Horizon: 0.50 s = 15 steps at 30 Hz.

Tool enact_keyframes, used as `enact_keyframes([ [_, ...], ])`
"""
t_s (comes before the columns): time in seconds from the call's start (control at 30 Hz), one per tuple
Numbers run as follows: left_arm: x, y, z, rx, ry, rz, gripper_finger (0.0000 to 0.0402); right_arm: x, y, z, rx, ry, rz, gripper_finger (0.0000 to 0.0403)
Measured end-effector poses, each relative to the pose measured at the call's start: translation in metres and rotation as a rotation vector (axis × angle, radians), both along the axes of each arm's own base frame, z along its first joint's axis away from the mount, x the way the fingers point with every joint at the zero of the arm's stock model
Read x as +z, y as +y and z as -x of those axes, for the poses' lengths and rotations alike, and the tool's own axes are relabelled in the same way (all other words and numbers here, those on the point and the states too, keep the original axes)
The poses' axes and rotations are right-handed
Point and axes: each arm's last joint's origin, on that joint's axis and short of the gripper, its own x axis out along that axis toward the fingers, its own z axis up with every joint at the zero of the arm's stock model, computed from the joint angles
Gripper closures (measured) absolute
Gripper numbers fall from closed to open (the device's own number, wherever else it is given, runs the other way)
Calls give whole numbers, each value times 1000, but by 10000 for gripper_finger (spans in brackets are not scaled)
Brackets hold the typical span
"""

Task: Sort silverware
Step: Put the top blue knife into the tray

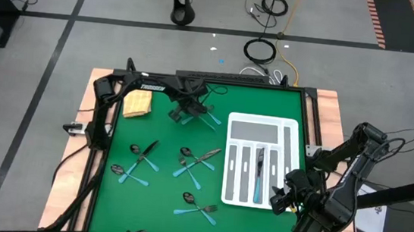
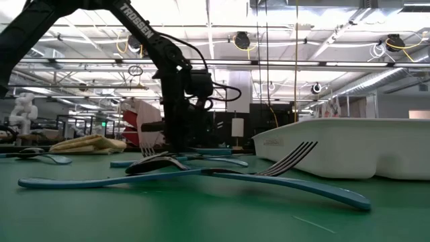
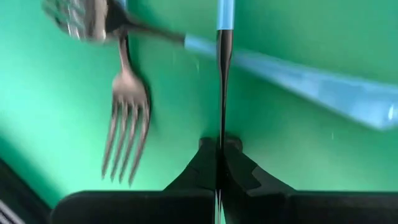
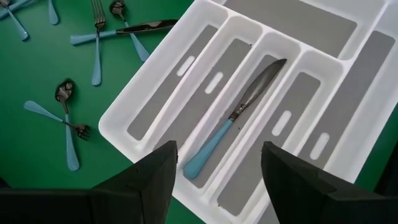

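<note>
Sorting barely begun: one blue-handled knife (image 4: 233,118) lies in the white divided tray (image 1: 294,126); left gripper (image 1: 185,110) pinches another piece's metal blade (image 3: 223,81) on the green counter (image 1: 160,203); right gripper (image 4: 214,165) waits open above the tray, other silverware (image 1: 195,160) scattered.

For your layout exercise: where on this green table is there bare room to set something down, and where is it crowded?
Bare: the green strip along the table's left edge, below the yellow cloth, and the tray's long empty slots beside its one knife. Crowded: the middle, where crossed forks and spoons lie, and under the left tool.
</note>
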Motion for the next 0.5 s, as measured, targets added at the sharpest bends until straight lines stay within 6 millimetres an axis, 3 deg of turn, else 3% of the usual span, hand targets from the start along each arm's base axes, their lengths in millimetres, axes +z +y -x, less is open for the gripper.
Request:
enact_keyframes([
  [0.27, 32, -5, -7, 28, 98, -52, 399, 0, 0, 0, -1, -4, 1, 184],
  [0.5, 99, -27, -27, -13, -177, -86, 399, 2, 1, 1, 9, -77, 38, 184],
])
